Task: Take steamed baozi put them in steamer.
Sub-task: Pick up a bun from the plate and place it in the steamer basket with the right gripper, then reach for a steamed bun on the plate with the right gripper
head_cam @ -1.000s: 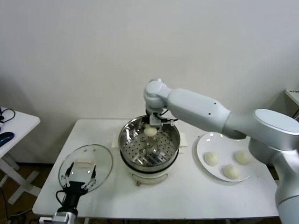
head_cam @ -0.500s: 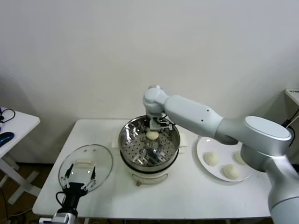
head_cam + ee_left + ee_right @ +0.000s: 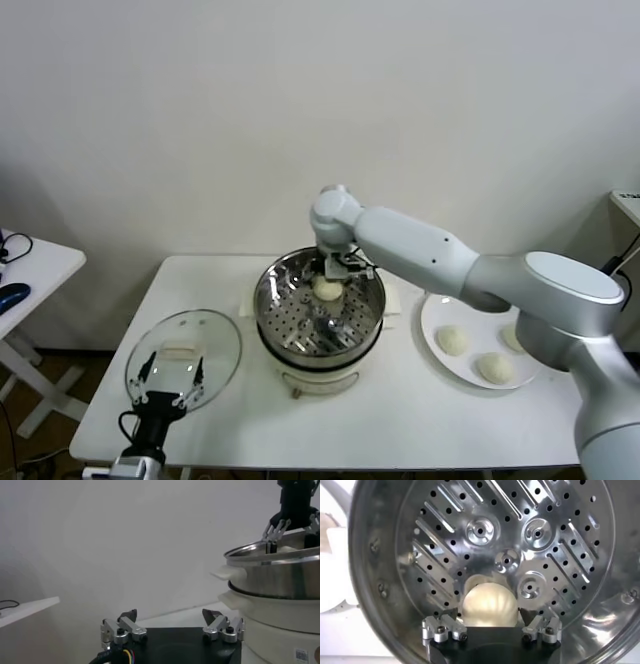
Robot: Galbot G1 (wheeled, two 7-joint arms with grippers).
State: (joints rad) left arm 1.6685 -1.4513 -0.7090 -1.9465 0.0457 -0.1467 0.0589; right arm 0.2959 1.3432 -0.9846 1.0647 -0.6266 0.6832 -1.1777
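Note:
The steel steamer (image 3: 272, 305) stands at the table's middle, its perforated tray showing in the right wrist view (image 3: 535, 530). One cream-white baozi (image 3: 327, 290) rests on the tray at the far side. My right gripper (image 3: 337, 272) reaches down into the steamer, open, with a jaw close on each side of that baozi (image 3: 488, 605). Three more baozi (image 3: 452, 340) (image 3: 494, 368) (image 3: 518, 337) lie on the white plate (image 3: 450, 300) to the right. My left gripper (image 3: 170, 378) is parked open and empty at the front left.
A round glass lid (image 3: 215, 345) lies flat left of the steamer, under my left gripper in the head view. The left wrist view shows the steamer's side (image 3: 272, 575) and my right gripper (image 3: 280, 527) above its rim. A side table (image 3: 30, 270) stands far left.
My right gripper has lowered the baozi from above the rim down onto the tray, and its jaws now stand slightly off the baozi. The left arm has not moved.

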